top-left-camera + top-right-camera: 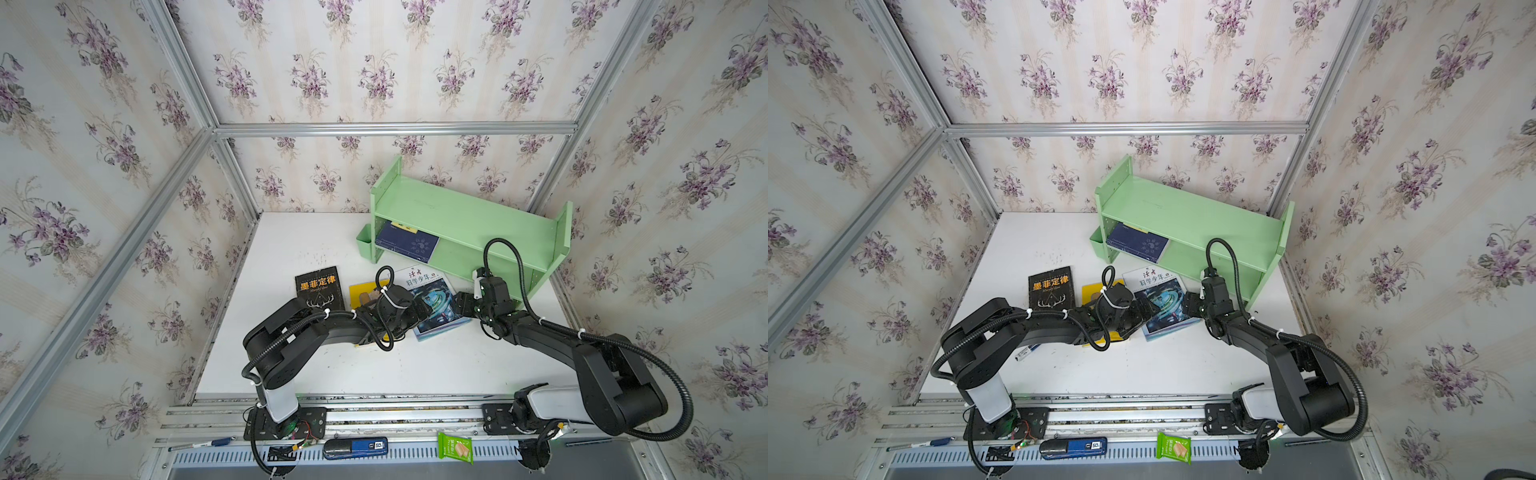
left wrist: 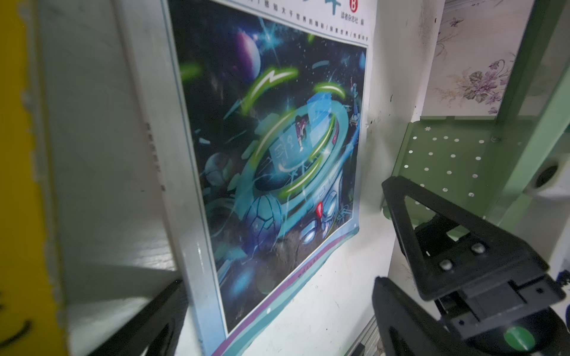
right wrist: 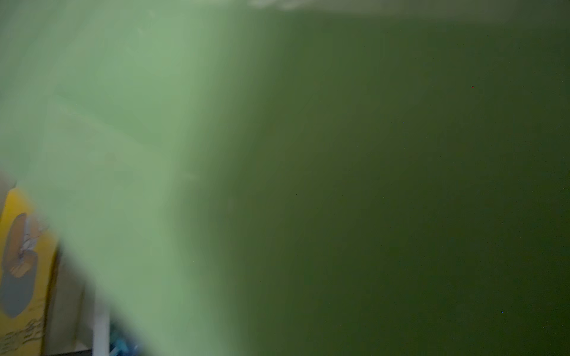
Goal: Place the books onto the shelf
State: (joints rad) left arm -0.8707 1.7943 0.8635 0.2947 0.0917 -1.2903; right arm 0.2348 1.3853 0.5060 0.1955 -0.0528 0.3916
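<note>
Both arms are in over the middle of the white table [image 1: 291, 249]. The pale green shelf [image 1: 457, 208] stands at the far right, set at an angle, with its small green cup [image 1: 365, 245] on the left end panel. Navy books [image 1: 407, 243] lie flat on the lower tier at the left end, a yellow label showing at their far edge. The upper tier is bare green.

Three books lie on the table. The black antler book [image 1: 318, 286] lies flat, left of centre. The yellow cartoon-man book [image 1: 361, 291] sits just right of it, mostly hidden under the left arm's wrist. The white-blue swirl book [image 1: 432, 291] lies cover up at the centre, just in front of the shelf.

The left gripper [image 2: 280, 280] is over the swirl book's left side. In the left wrist view its fingers [image 2: 154, 317] are spread wide with the near end of the cover between them, and nothing is clamped.

The right gripper [image 1: 460, 302] sits at the swirl book's right edge, close to the shelf's near end panel. Only one of its black fingers shows clearly, so I cannot tell how far its jaws are parted or whether they have hold of anything. The right wrist view is almost all blurred green shelf, with the yellow cover in one corner.

A green snack packet [image 1: 455, 446] lies on the near rail.
</note>
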